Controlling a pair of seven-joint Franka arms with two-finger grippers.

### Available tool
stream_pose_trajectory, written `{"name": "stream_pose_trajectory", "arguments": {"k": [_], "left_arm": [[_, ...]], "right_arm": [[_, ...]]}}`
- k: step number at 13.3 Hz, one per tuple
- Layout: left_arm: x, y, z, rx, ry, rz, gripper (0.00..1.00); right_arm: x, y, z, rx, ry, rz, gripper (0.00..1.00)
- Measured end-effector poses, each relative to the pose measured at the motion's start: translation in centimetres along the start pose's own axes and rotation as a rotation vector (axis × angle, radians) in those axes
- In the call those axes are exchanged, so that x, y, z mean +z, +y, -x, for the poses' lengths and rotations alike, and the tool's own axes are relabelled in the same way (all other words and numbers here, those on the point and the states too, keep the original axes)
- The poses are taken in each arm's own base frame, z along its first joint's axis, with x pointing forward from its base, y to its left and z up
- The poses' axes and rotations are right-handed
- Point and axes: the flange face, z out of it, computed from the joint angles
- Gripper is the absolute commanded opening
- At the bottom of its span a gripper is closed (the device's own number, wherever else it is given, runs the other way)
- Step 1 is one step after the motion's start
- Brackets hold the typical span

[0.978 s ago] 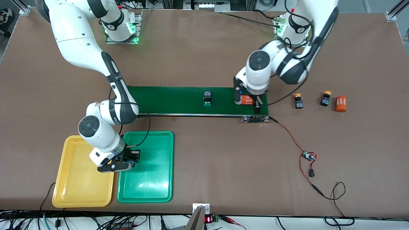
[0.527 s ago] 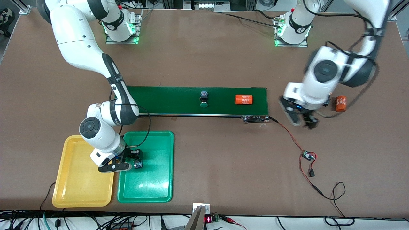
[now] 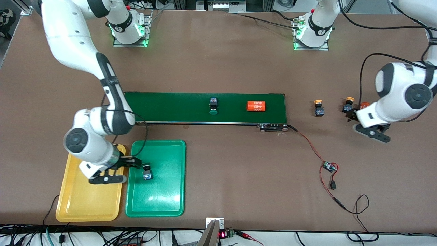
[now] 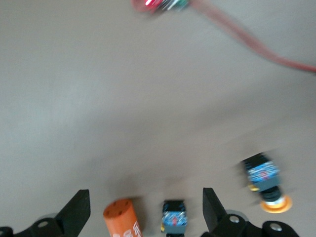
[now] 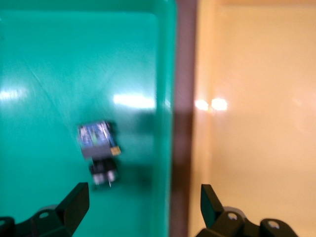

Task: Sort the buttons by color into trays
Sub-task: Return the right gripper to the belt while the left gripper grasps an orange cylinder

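One green button (image 3: 147, 172) lies in the green tray (image 3: 164, 205), another (image 3: 213, 105) waits on the belt (image 3: 170, 107), two yellow buttons (image 3: 318, 107) sit unsorted, and the right gripper (image 3: 128, 163) and left gripper (image 3: 367, 128) hang wide-jawed and empty.

Front camera high, facing robots; wrist cameras look down, close.

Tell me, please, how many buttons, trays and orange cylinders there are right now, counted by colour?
Green buttons: 2, one in the green tray, one on the belt
Yellow buttons: 2
Orange cylinders: 2
Green tray: 1
Yellow tray: 1
Total: 8
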Motion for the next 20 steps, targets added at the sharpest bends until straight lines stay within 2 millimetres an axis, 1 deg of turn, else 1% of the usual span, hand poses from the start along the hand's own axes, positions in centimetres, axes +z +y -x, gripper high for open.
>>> {"name": "stream_pose_trajectory", "arguments": {"k": [1,2,4,5,6,7,8,11,12,14,15,16,17,18,19,20], "left_arm": [[1.8,-2.1,1.3,-0.050,-0.021,0.026,1.00],[3.1,-3.5,2.3,-0.086,-0.034,0.045,1.00],[4.6,-5.7,4.0,-0.143,-0.050,0.067,1.00],[5.2,-6.6,4.9,-0.158,-0.056,0.077,1.00],[5.9,-7.4,5.8,-0.160,-0.065,0.090,1.00],[6.6,-7.9,6.6,-0.159,-0.073,0.101,1.00],[7.2,-8.2,7.1,-0.160,-0.081,0.111,1.00],[9.0,-7.9,7.8,-0.161,-0.099,0.134,1.00],[9.6,-7.8,7.9,-0.163,-0.098,0.139,1.00],[10.9,-7.7,8.1,-0.165,-0.099,0.150,1.00],[11.4,-7.7,8.2,-0.166,-0.103,0.156,1.00],[11.9,-7.7,8.4,-0.170,-0.102,0.159,1.00],[12.6,-7.9,8.5,-0.175,-0.093,0.158,0.97],[13.3,-8.0,8.8,-0.181,-0.087,0.158,0.86],[13.9,-8.0,9.0,-0.183,-0.088,0.161,0.66],[14.4,-8.1,9.3,-0.181,-0.091,0.164,0.39]], "right_arm": [[-3.0,0.9,0.4,0.008,-0.039,0.010,1.00],[-6.1,1.7,1.0,0.012,-0.076,0.017,1.00],[-12.5,3.9,2.7,-0.006,-0.138,0.021,1.00],[-14.8,5.1,3.5,-0.015,-0.161,0.019,1.00],[-16.5,6.1,4.3,-0.017,-0.185,0.015,1.00],[-17.4,6.6,4.8,-0.020,-0.198,0.012,1.00],[-17.9,6.7,5.3,-0.022,-0.205,0.010,1.00],[-17.7,6.7,7.2,-0.022,-0.219,0.002,1.00],[-17.5,6.9,8.2,-0.019,-0.207,-0.003,1.00],[-17.0,6.8,10.8,-0.009,-0.194,-0.016,1.00],[-16.8,6.1,12.1,0.006,-0.190,-0.023,1.00],[-16.4,4.7,13.4,0.023,-0.184,-0.027,1.00],[-15.9,2.8,14.6,0.041,-0.178,-0.030,1.00],[-15.2,0.4,15.9,0.055,-0.169,-0.033,1.00],[-14.3,-2.2,17.3,0.073,-0.155,-0.035,1.00],[-13.2,-5.0,18.8,0.090,-0.143,-0.037,1.00]]}}
